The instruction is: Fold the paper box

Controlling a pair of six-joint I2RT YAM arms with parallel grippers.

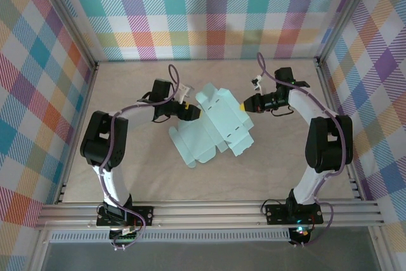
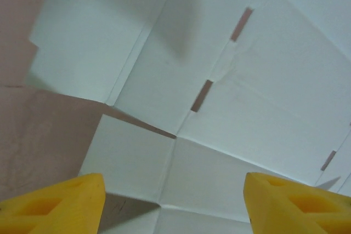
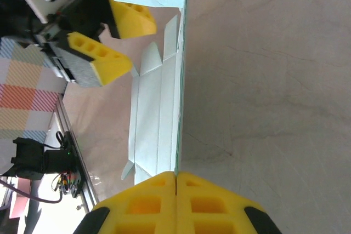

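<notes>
Paper box (image 1: 216, 125), pale green card, part-folded with one panel raised, lying mid-table (image 1: 285, 169) between the two arms; right gripper (image 3: 175, 190) pinched tight on its right edge; left gripper (image 2: 173, 201) poised over its left flaps, fingers spread wide, holding nothing.

black-jointed white arms (image 1: 111, 182), trailing purple cables (image 1: 133, 108), yellow claw fingers (image 3: 142, 204) with square holes

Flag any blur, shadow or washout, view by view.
Top view: sharp, even light, soft shadow under the paper box. Left wrist: box slightly soft up close, grey shadow on an upper panel. Right wrist: table sharp, bottom-left corner washed out.
</notes>
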